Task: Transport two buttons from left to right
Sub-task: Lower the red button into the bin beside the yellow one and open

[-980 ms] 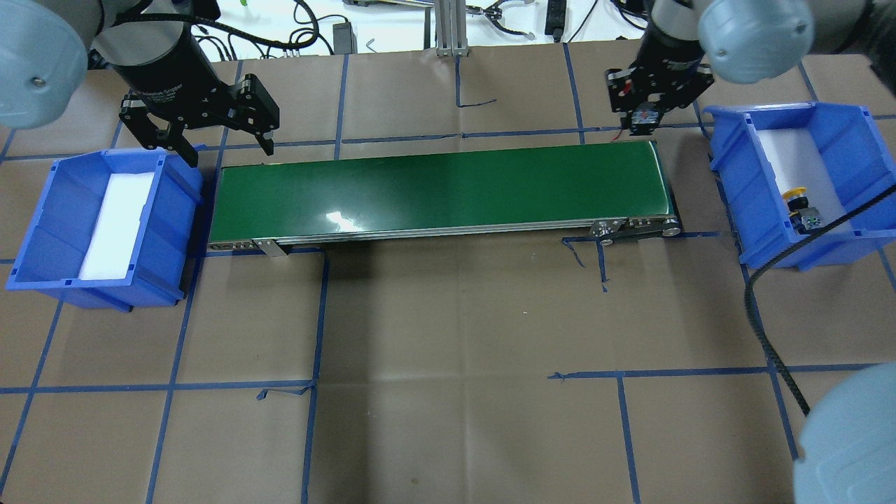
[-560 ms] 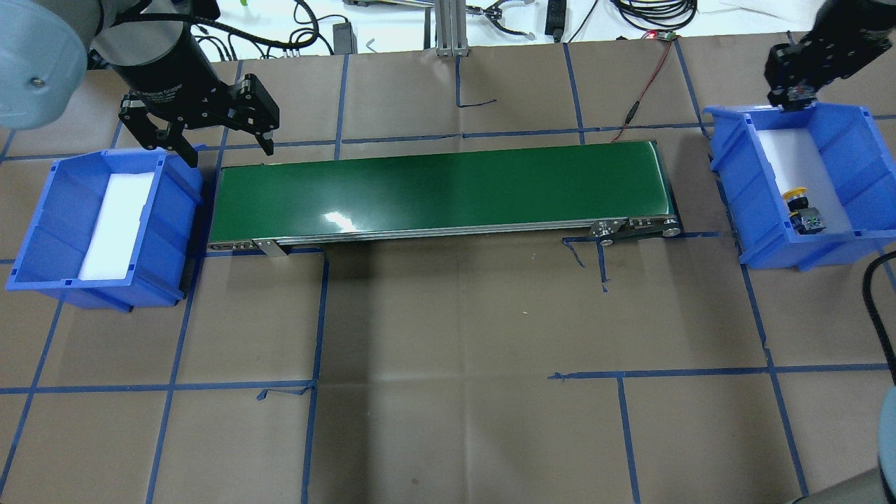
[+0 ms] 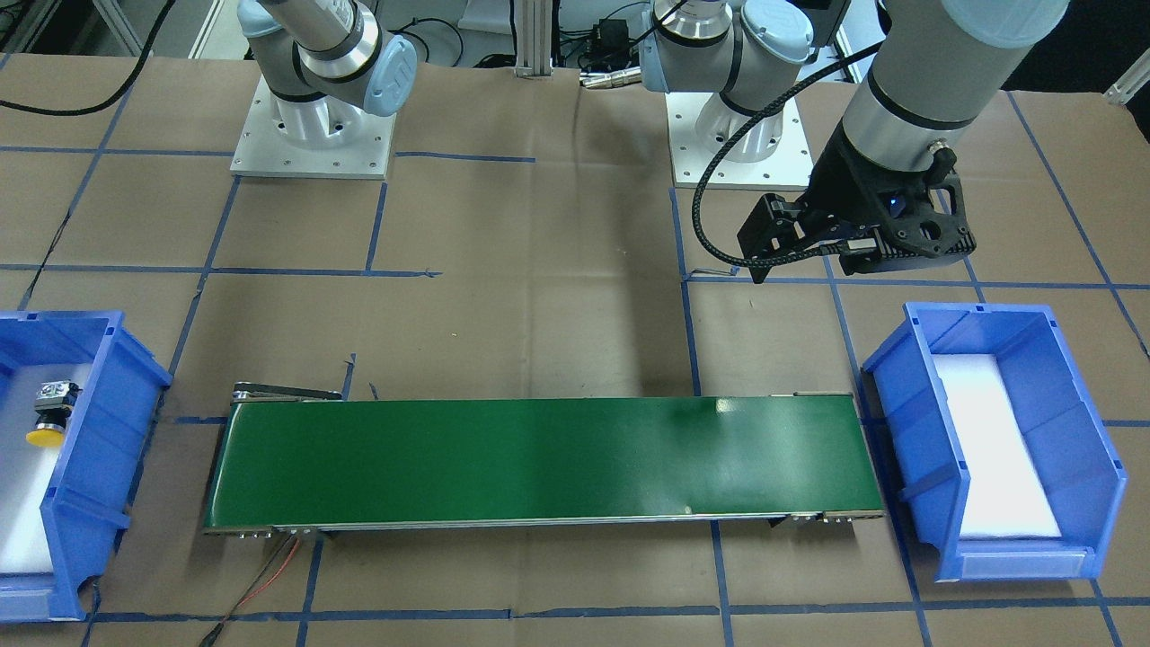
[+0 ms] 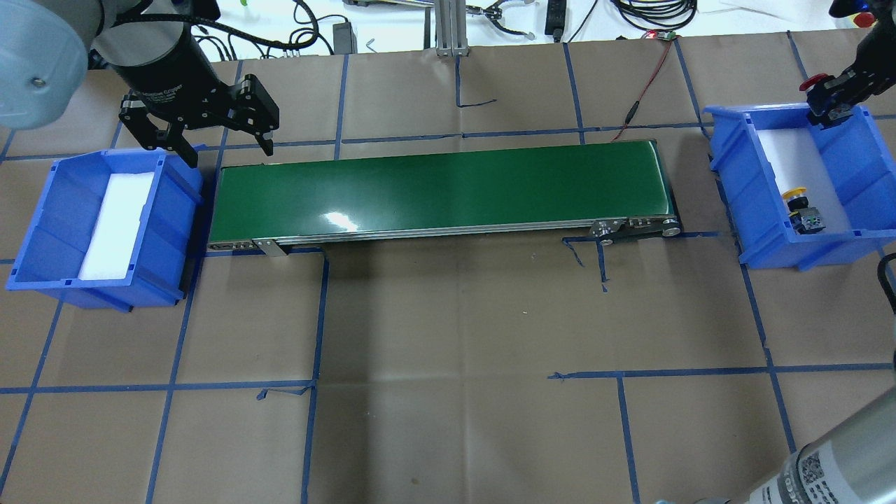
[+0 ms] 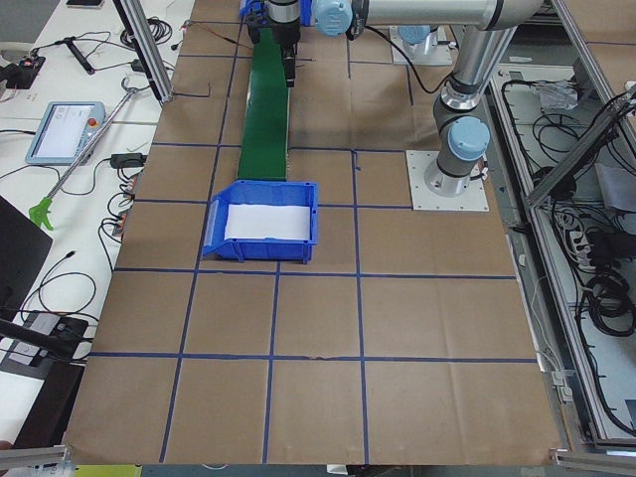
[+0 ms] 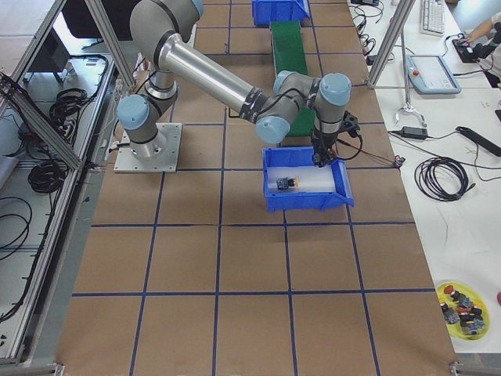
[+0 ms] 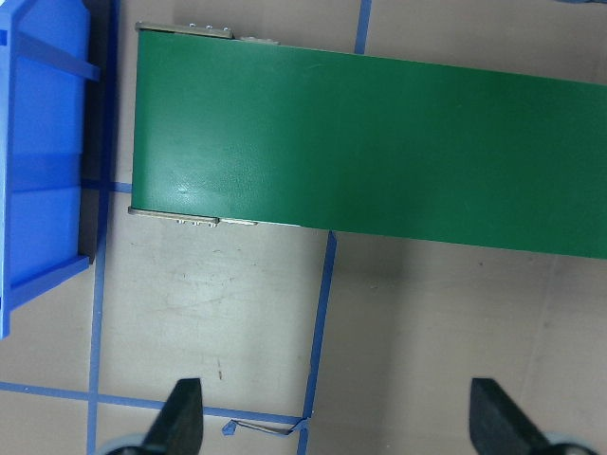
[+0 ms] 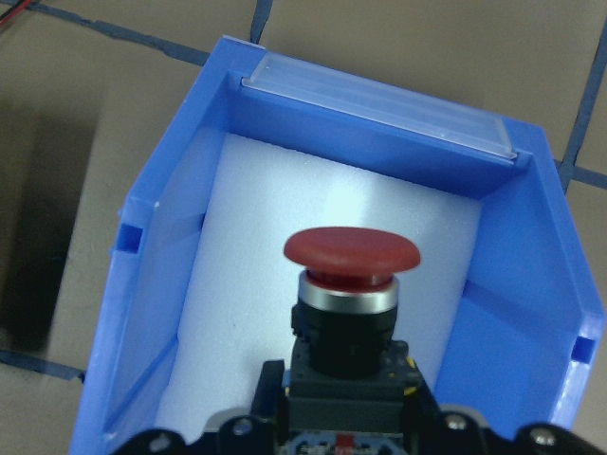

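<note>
My right gripper [image 4: 827, 106] is shut on the red button [image 4: 810, 85] and holds it over the far end of the right blue bin [image 4: 728, 143]. In the right wrist view the red cap [image 8: 351, 249] hangs above the bin's white foam, with the bin wall [image 8: 156, 313] around it. The yellow button [image 4: 798, 203] lies on its side inside that bin, also in the front view [image 3: 49, 415]. My left gripper [image 4: 210, 136] is open and empty, hovering behind the left end of the green conveyor belt [image 4: 441, 189]; its fingertips [image 7: 180, 417] frame bare table.
The left blue bin [image 4: 42, 231] holds only white foam. A red wire [image 4: 640, 105] runs from the belt's right end to the table's back edge. A yellow dish [image 6: 462, 305] of spare buttons sits on a side table.
My right gripper has carried the red button from the belt's right end rightward, to over the right bin's far end. The left gripper has not moved.
</note>
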Available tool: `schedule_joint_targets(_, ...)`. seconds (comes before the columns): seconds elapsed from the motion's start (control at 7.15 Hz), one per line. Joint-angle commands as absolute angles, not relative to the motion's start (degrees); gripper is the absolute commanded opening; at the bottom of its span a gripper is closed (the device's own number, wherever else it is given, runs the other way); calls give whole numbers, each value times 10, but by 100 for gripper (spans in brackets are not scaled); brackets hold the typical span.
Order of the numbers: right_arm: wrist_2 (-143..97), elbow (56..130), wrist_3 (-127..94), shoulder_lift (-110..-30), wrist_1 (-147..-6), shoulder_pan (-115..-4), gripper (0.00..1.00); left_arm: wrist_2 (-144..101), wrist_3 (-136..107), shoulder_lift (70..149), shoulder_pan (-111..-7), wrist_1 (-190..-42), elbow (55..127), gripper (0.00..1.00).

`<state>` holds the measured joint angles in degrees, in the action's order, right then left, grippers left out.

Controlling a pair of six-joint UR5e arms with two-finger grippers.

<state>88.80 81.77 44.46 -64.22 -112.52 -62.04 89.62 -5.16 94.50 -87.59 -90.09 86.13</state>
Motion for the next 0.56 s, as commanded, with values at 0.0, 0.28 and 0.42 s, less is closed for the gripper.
schedule_joint_targets(0.0,888,824,449,-612,-1148,-620,6,896,-52,945,-876,-901,861,100)
schedule_joint_targets(0.28,889,831,444,-583,-1180,-621,6,896,-52,945,-875,-901,861,100)
schedule_joint_targets(0.42,889,835,443,-574,-1182,-621,6,896,-52,945,-876,-901,861,100)
